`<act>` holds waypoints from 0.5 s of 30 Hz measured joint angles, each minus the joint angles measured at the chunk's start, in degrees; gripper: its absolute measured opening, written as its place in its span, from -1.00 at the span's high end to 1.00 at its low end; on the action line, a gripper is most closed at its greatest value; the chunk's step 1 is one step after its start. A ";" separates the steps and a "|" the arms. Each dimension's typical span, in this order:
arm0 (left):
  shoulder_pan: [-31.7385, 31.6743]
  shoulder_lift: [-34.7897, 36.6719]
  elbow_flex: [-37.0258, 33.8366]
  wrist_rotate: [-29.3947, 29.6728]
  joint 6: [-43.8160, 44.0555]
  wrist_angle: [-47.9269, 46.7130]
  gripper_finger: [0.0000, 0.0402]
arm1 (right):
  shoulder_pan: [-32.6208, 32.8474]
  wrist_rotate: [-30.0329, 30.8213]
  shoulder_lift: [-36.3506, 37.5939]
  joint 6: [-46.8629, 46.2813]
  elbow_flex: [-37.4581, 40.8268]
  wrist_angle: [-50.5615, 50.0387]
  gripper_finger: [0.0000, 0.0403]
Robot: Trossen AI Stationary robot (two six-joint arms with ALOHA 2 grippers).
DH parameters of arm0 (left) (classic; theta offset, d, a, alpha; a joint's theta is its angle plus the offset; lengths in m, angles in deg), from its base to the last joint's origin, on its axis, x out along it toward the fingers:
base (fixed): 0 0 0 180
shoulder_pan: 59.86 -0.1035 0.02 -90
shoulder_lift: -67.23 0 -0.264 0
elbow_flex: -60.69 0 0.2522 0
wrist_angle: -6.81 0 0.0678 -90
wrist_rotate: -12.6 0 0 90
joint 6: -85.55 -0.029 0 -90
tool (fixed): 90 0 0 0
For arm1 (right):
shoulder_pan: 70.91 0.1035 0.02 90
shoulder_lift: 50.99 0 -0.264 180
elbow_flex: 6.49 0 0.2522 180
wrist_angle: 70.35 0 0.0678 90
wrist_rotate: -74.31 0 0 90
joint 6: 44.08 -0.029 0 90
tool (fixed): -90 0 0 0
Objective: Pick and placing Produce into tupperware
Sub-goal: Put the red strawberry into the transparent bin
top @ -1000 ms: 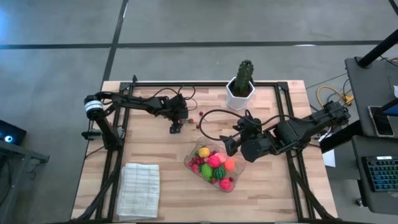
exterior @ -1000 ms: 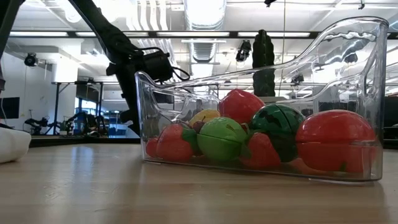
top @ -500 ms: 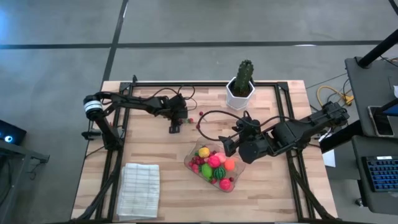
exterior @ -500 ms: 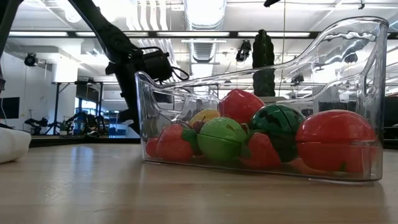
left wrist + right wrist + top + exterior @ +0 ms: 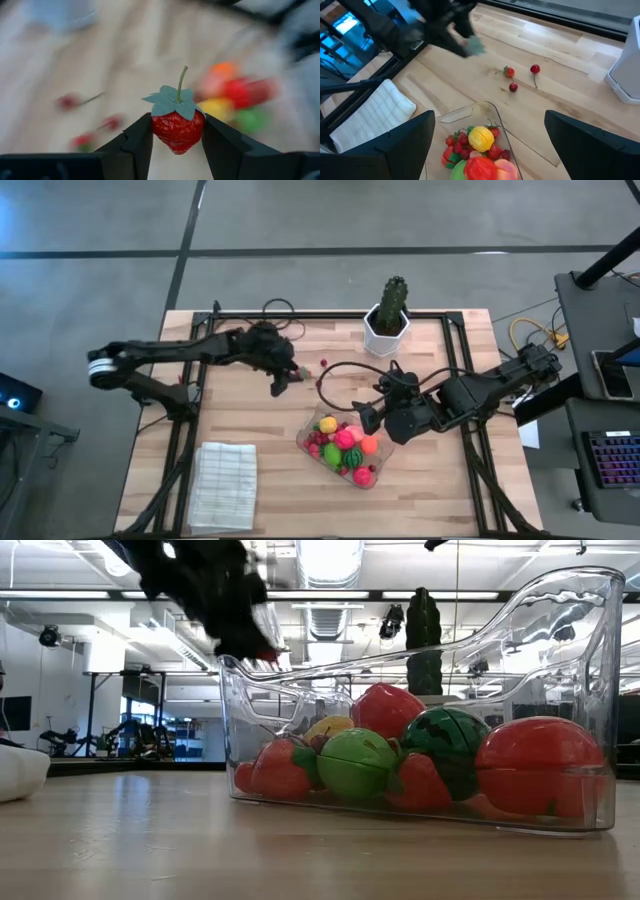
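Note:
My left gripper is shut on a red toy strawberry with a green leaf cap and stem, above the table's far left part. It also shows in the low view. The clear tupperware stands near the table's middle, filled with bright produce. Three small red pieces lie loose on the wood beyond it. My right gripper hangs open over the tupperware's far right side, with nothing between its fingers. My left gripper pinches the strawberry's two opposite sides between its two fingers. The fingers slant downward from the table's left. The strawberry is lifted clear of the table, and its leaf cap and stem stick out free of the fingers.
A cactus in a white pot stands at the far edge. A white folded cloth lies at the near left. A dark cable loops above the wood between the two grippers. Bare wood lies left of the tupperware.
My left gripper has risen from the table top with the strawberry, which is now lifted clear. The wrist has rolled, and the arm's elbow has swung toward the table's left edge.

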 joint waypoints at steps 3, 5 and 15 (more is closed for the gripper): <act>2.89 3.49 0.09 -5.45 5.15 1.49 0.33 | 0.33 -0.04 0.00 1.00 0.00 0.00 -0.83; 5.05 4.41 0.02 -5.85 8.89 1.42 0.33 | 0.51 -0.04 0.00 1.84 0.00 0.00 -0.83; 18.36 -2.19 0.08 -4.45 26.39 16.10 0.33 | 4.01 -0.05 0.00 1.95 0.04 0.00 -0.83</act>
